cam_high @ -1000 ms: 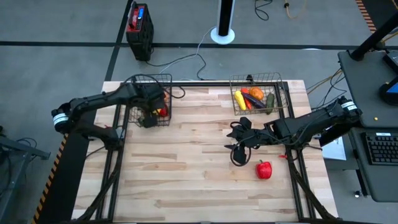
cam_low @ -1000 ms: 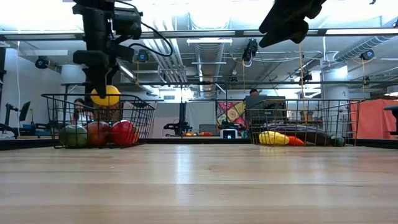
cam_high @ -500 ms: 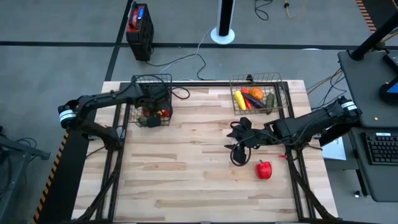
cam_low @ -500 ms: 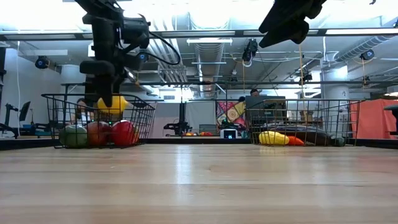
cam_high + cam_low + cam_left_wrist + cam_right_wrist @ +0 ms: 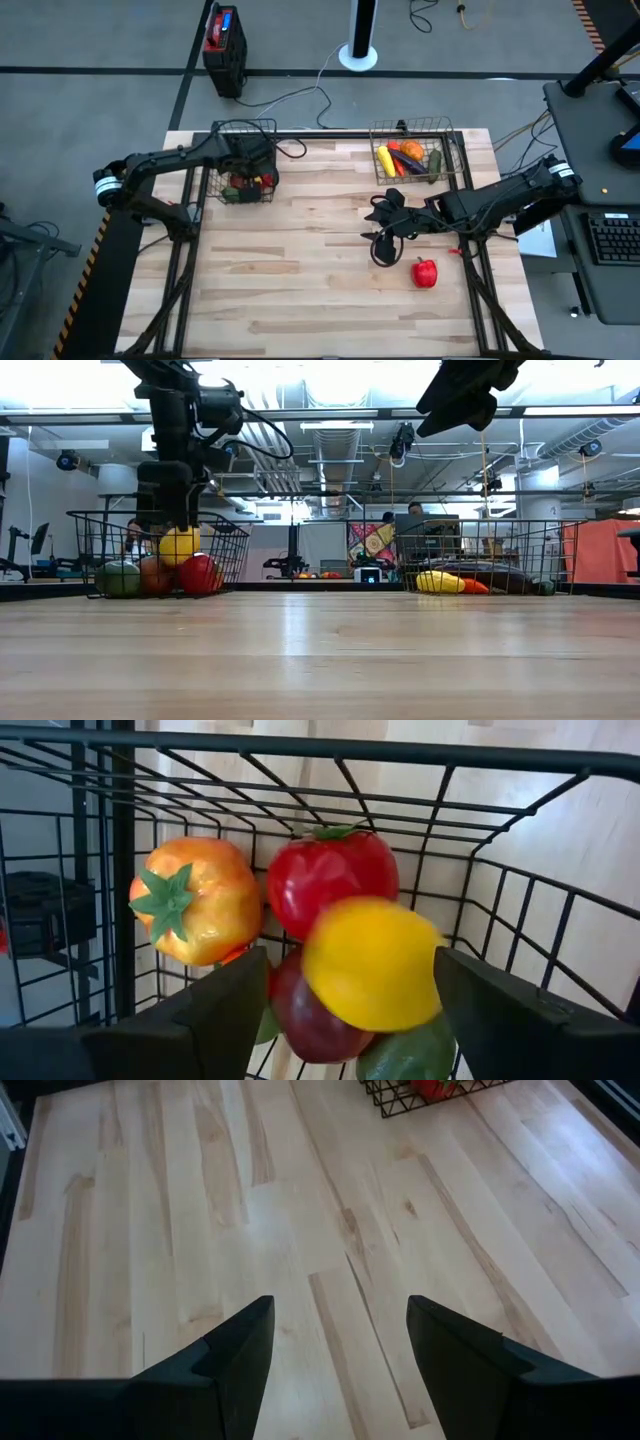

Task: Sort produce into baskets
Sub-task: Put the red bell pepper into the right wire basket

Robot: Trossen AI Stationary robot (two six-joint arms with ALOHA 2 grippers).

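The left gripper (image 5: pixel 345 1020), fingers spread, is hanging over the far-left basket (image 5: pixel 242 163) as the lemon (image 5: pixel 372 963) is settling (blurred) on piled fruit; it risks rolling off or snagging the fingers.

Quick count: two wire baskets, the left basket (image 5: pixel 240 160) and the right basket (image 5: pixel 415 150), two arms with one tool each, the left tool (image 5: pixel 243 172) and the right tool (image 5: pixel 385 228), and one red pepper (image 5: pixel 425 272) loose on the worktop (image 5: pixel 300 280).
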